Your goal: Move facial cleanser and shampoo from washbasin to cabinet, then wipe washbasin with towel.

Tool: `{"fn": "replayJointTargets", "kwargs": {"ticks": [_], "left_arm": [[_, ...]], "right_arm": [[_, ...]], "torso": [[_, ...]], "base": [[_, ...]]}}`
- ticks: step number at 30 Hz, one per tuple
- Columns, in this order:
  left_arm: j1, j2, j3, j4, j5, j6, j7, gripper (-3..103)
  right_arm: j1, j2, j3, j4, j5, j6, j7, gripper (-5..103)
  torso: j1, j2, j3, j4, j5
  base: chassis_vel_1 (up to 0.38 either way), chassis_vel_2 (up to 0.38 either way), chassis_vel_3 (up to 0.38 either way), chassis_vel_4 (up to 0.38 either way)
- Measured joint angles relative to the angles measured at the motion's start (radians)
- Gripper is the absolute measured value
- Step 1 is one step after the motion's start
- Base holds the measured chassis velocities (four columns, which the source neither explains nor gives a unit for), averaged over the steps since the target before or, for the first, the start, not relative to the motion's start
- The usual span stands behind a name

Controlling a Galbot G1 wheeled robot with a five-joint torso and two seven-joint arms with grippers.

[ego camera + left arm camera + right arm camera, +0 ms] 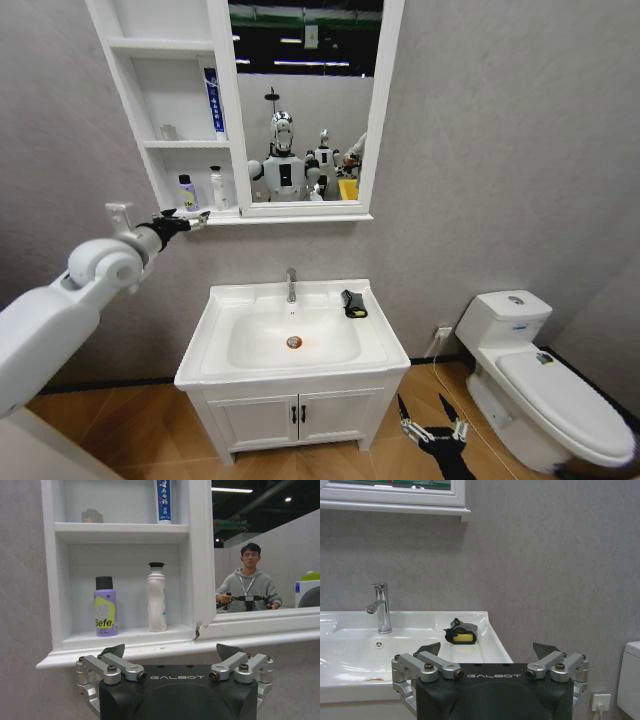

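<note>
The cabinet (165, 150) hangs above the washbasin (225, 300). On its lowest shelf stand a purple-and-yellow bottle (105, 607) and a taller white bottle (157, 598). These are the facial cleanser and shampoo, but I cannot tell which is which. My left gripper (192, 217) is open and holds nothing, just in front of that shelf's sill (120, 652). The black towel (353, 303) with its yellow patch lies on the basin's right rear rim (492, 640). My right gripper (432, 432) hangs low, right of the basin unit. It is open, and its jaws face the towel (461, 632).
A chrome tap (291, 285) stands at the basin's back. A blue-and-white tube (163, 500) and a small object (92, 516) sit on the shelf above. A white toilet (545, 385) stands to the right. Below the basin is a two-door cupboard (295, 415).
</note>
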Motion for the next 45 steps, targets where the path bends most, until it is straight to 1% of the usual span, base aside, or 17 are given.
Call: {"fn": "replayJointTargets", "kwargs": {"ticks": [3, 7, 9, 10, 11, 13, 14, 16, 20, 25, 31, 34, 37, 38, 41, 42, 45], "left_arm": [[0.308, -0.060, -0.218, -0.054, 0.141, -0.018, 0.038, 100], [0.494, -0.126, -0.354, -0.076, 0.230, -0.031, 0.068, 100], [0.771, -0.283, -0.520, -0.149, 0.354, -0.051, 0.113, 100], [0.843, -0.349, -0.547, -0.189, 0.395, -0.061, 0.123, 100], [0.843, -0.349, -0.547, -0.189, 0.395, -0.061, 0.123, 100], [0.966, -0.490, -0.572, -0.264, 0.487, -0.079, 0.151, 100], [0.966, -0.490, -0.572, -0.264, 0.487, -0.079, 0.151, 100], [1.056, -0.589, -0.576, -0.321, 0.568, -0.096, 0.167, 100], [1.110, -0.662, -0.570, -0.363, 0.607, -0.105, 0.169, 100], [1.184, -0.805, -0.530, -0.415, 0.740, -0.140, 0.210, 100], [1.180, -0.813, -0.523, -0.417, 0.745, -0.140, 0.211, 100], [1.178, -0.812, -0.522, -0.416, 0.744, -0.140, 0.211, 100], [1.174, -0.809, -0.521, -0.414, 0.741, -0.140, 0.210, 100], [1.174, -0.809, -0.521, -0.414, 0.741, -0.140, 0.210, 100], [1.172, -0.807, -0.520, -0.412, 0.739, -0.139, 0.210, 100], [1.172, -0.807, -0.520, -0.412, 0.739, -0.139, 0.210, 100], [1.170, -0.806, -0.519, -0.411, 0.737, -0.138, 0.210, 100]], "right_arm": [[-0.013, 0.001, 0.007, -0.002, 0.004, 0.015, 0.001, 100], [-0.023, 0.001, 0.008, -0.004, 0.009, 0.026, 0.001, 100], [-0.034, 0.001, 0.012, -0.013, 0.011, 0.042, 0.000, 100], [-0.034, 0.000, 0.014, -0.017, 0.012, 0.043, 0.001, 100], [-0.034, 0.000, 0.014, -0.017, 0.012, 0.043, 0.001, 100], [-0.029, -0.003, 0.019, -0.024, 0.015, 0.043, 0.001, 100], [-0.029, -0.003, 0.019, -0.024, 0.015, 0.043, 0.001, 100], [-0.022, -0.008, 0.025, -0.026, 0.027, 0.039, 0.001, 100], [-0.017, -0.013, 0.031, -0.027, 0.037, 0.037, 0.001, 100], [-0.014, -0.026, 0.034, -0.033, 0.048, 0.038, -0.008, 100], [0.017, -0.051, 0.053, -0.024, 0.064, -0.004, -0.018, 100], [0.068, -0.082, 0.077, 0.011, 0.141, -0.086, -0.015, 100], [0.203, -0.183, 0.132, 0.052, 0.301, -0.256, 0.016, 100], [0.203, -0.183, 0.132, 0.052, 0.301, -0.256, 0.016, 100], [0.397, -0.358, 0.137, -0.006, 0.465, -0.412, 0.027, 100], [0.397, -0.358, 0.137, -0.006, 0.465, -0.412, 0.027, 100], [0.603, -0.475, 0.077, -0.160, 0.642, -0.518, 0.046, 100]], "torso": [[0.000, 0.000, 0.000, 0.0003, -0.0010], [0.000, 0.000, 0.000, 0.0005, -0.0004], [0.000, 0.000, 0.000, 0.0010, -0.0006], [0.000, 0.000, 0.000, 0.0006, 0.0001], [0.000, 0.000, 0.000, 0.0006, 0.0001], [0.000, 0.000, 0.000, 0.0009, -0.0004], [0.000, 0.000, 0.000, 0.0009, -0.0004], [0.000, 0.000, 0.000, 0.0006, 0.0003], [0.000, 0.000, 0.000, 0.0004, 0.0001], [0.000, 0.000, 0.000, 0.0005, 0.0001], [0.000, 0.000, 0.000, 0.0000, 0.0000], [0.000, 0.000, 0.000, 0.0003, -0.0001], [0.000, 0.000, 0.000, 0.0004, -0.0002], [0.000, 0.000, 0.000, 0.0004, -0.0002], [0.000, 0.000, 0.000, 0.0005, 0.0000], [0.000, 0.000, 0.000, 0.0005, 0.0000], [0.000, 0.000, 0.000, 0.0008, 0.0002]], "base": [[0.000, 0.000, 0.000, 0.000], [0.000, 0.000, 0.000, 0.000], [0.000, 0.000, 0.000, 0.000], [0.000, 0.000, 0.000, 0.000], [0.000, 0.000, 0.000, 0.000], [0.000, 0.000, 0.000, 0.000], [0.000, 0.000, 0.000, 0.000], [0.000, 0.000, 0.000, 0.000], [0.000, 0.000, 0.000, 0.000], [0.000, 0.000, 0.000, 0.000], [0.000, 0.000, 0.000, 0.000], [0.000, 0.000, 0.000, 0.000], [0.000, 0.000, 0.000, 0.000], [0.000, 0.000, 0.000, 0.000], [0.000, 0.000, 0.000, 0.000], [0.000, 0.000, 0.000, 0.000], [0.000, 0.000, 0.000, 0.000]]}}
